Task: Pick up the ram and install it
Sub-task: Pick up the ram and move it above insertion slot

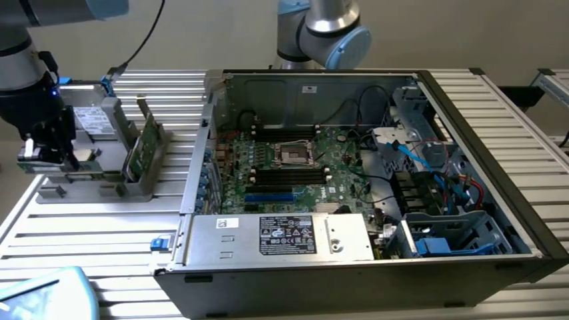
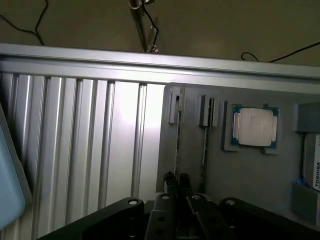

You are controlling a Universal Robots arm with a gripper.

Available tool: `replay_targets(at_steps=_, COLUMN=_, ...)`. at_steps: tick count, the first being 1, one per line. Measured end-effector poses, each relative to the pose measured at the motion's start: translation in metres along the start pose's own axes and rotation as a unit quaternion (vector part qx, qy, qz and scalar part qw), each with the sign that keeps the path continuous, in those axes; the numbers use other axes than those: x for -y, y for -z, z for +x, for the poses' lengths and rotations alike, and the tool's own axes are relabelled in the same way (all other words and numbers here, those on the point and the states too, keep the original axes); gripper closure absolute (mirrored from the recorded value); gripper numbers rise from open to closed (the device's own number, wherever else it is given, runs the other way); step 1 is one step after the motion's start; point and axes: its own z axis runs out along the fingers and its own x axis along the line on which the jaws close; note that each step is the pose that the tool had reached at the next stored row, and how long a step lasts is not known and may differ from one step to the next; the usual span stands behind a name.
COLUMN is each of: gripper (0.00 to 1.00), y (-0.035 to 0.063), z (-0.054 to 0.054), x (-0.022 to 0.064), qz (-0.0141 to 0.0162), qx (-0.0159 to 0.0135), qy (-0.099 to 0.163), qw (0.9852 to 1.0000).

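Note:
The ram [image 2: 178,135] shows edge-on as a thin stick held in my gripper above the grey holder [image 2: 250,175]. My gripper [image 2: 177,181] has its two fingers drawn close on that thin edge. In the exterior view the gripper [image 1: 40,157] hangs over the far-left end of the holder [image 1: 89,190] on the slatted table, to the left of the open computer case [image 1: 498,220]. The motherboard's black memory slots [image 1: 289,177] lie bare inside the case.
A broader green expansion card [image 1: 142,150] stands upright in the holder, right of my gripper. A silver processor chip [image 2: 252,125] rests in a holder pocket. A second arm [image 1: 320,33] stands behind the case. A pale blue object [image 1: 44,293] sits at the table's front left.

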Motion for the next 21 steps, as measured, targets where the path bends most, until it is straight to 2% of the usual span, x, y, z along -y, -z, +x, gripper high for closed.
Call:
replay_targets(at_steps=7, gripper=0.87, y=0.0139, z=0.0, x=-0.0012, qz=0.0001, qx=0.0, qy=0.0, qw=1.0)
replay_targets(at_steps=18, gripper=0.87, y=0.0631, z=0.0, x=-0.005, qz=0.0002, qx=0.0, qy=0.0, qw=1.0)
replay_targets(at_steps=21, gripper=0.87, y=0.0738, z=0.001, x=-0.0006, qz=0.0003, qx=0.0015, qy=0.0, qw=1.0)
